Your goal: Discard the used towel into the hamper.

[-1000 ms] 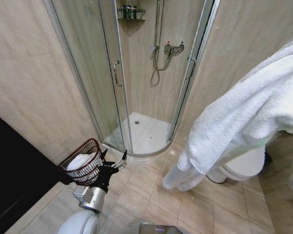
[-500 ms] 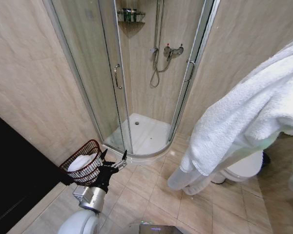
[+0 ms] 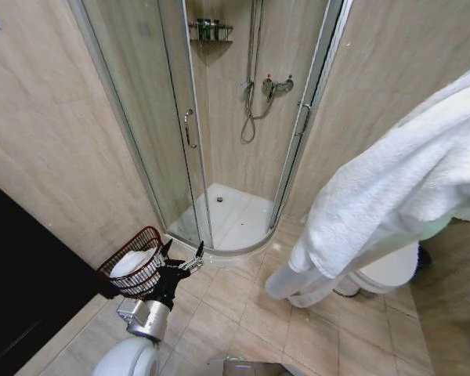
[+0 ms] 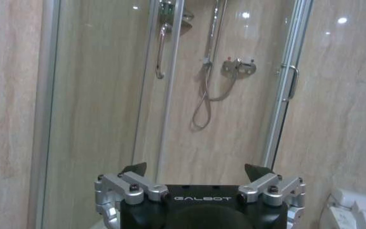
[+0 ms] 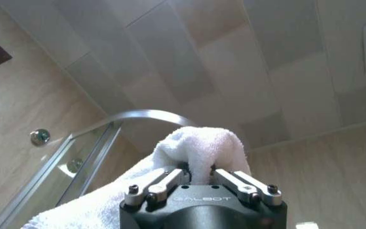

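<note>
A home bathroom: a glass corner shower (image 3: 219, 133) with a hose (image 3: 253, 110), tiled floor (image 3: 243, 313), and probably a toilet (image 3: 388, 270).

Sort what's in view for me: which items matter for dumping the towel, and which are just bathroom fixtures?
Job items:
- used towel, pinched in the right end effector, held high
- hamper on the floor, something white already inside
- left end effector, open, low beside the hamper

Just there:
- shower enclosure with mixer tap
- shelf of bottles
- toilet
</note>
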